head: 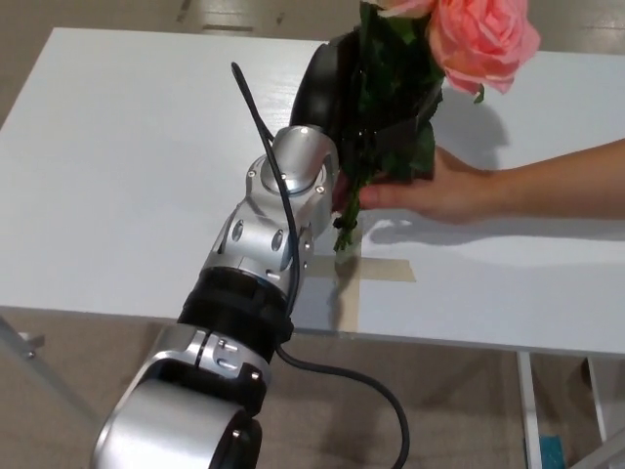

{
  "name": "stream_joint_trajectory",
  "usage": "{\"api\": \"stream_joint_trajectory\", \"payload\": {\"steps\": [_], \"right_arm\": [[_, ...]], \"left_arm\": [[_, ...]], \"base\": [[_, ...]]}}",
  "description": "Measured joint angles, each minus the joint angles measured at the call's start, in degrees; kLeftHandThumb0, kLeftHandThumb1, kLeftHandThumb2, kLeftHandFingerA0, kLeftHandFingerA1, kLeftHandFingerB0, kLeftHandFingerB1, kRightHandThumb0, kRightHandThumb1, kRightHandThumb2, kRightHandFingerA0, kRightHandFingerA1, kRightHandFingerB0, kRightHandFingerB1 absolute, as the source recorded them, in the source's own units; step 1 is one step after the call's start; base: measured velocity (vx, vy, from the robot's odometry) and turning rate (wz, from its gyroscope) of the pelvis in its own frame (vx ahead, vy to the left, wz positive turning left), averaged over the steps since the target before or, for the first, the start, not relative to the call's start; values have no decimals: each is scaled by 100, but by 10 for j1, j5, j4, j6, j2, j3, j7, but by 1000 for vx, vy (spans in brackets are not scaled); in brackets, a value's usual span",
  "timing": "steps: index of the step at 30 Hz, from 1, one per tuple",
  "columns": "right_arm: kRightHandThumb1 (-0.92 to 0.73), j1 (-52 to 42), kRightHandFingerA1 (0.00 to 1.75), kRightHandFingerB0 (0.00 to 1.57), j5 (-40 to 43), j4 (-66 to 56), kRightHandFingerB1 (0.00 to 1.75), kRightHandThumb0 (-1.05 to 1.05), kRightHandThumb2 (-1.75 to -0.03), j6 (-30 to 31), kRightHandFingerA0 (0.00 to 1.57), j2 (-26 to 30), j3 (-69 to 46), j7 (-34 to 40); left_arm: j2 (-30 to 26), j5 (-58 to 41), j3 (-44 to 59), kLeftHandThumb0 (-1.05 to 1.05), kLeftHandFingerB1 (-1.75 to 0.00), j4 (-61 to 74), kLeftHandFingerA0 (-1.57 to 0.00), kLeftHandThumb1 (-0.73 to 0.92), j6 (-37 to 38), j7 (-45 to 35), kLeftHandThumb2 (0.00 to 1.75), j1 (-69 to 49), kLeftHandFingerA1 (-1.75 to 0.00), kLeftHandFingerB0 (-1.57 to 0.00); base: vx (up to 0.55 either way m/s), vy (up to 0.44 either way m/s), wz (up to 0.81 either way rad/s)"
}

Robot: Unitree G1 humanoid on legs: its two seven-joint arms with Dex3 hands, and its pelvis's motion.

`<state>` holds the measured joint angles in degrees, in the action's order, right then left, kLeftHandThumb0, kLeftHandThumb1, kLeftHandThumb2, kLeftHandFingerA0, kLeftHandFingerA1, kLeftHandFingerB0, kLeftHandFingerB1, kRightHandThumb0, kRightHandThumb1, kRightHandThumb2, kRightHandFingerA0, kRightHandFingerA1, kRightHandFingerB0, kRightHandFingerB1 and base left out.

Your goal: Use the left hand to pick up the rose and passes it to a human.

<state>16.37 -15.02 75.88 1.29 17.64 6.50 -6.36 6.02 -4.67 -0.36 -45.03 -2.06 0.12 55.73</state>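
Observation:
My left hand (337, 88) is raised over the white table (117, 166), shut on the green stems of the rose (480, 37). The pink bloom sits at the top right of the head view, with a second bloom cut off by the top edge. Its leafy stems (386, 107) hang down, and their ends reach just above the tape. A person's hand (439, 191) comes in from the right, palm up, touching the stems below my fingers. My silver left forearm (273, 244) fills the middle of the view. My right hand does not show.
A cross of beige tape (356, 274) marks the table near its front edge. A black cable (259, 127) runs along my left arm. The floor shows below the table's front edge.

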Motion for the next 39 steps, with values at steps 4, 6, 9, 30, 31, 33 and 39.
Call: {"api": "stream_joint_trajectory", "payload": {"steps": [4, 6, 9, 30, 31, 33, 39], "right_arm": [[-72, 1, 39, 42, 0, 0, 35, -37, -62, 0, 52, 0, 1, 0], [-72, 2, 39, 42, 0, 0, 35, -37, -62, 0, 52, 0, 2, 0], [-72, 5, 39, 42, -1, 0, 35, -37, -62, 0, 52, 0, 4, -1], [-71, 25, 39, 42, -1, -1, 35, -37, -62, 0, 52, 2, 9, -3], [-71, 25, 39, 42, -1, -1, 35, -37, -62, 0, 52, 2, 10, -3], [-71, 25, 39, 42, -2, -1, 35, -37, -62, 0, 52, 2, 12, -3], [-71, 22, 39, 42, -2, -1, 35, -37, -62, -1, 52, 2, 16, -4]], "left_arm": [[0, -8, -2, -23, -104, -5, -82, 84, 1, -1, 68, 0, -144, -71], [0, -11, -3, -22, -99, -6, -82, 84, 1, -2, 68, 0, -143, -73], [0, -12, -8, -22, -97, -7, -83, 84, 2, -2, 68, 0, -142, -74], [-4, -25, -85, -88, 0, -3, 0, 49, -3, -52, 59, 1, 0, 0], [-5, -25, -94, -88, 0, 0, 0, 49, -7, -61, 59, 1, 0, 0], [-5, -23, -104, -87, -1, 4, 0, 47, -16, -76, 59, 1, 0, 0], [-11, -16, -120, -84, -1, 16, 0, 46, -41, -115, 58, 1, 0, 0]], "base": [[0, 0, 0], [0, 0, 0], [0, 0, 0], [0, 0, 0], [0, 0, 0], [0, 0, 0], [0, 0, 0]]}}
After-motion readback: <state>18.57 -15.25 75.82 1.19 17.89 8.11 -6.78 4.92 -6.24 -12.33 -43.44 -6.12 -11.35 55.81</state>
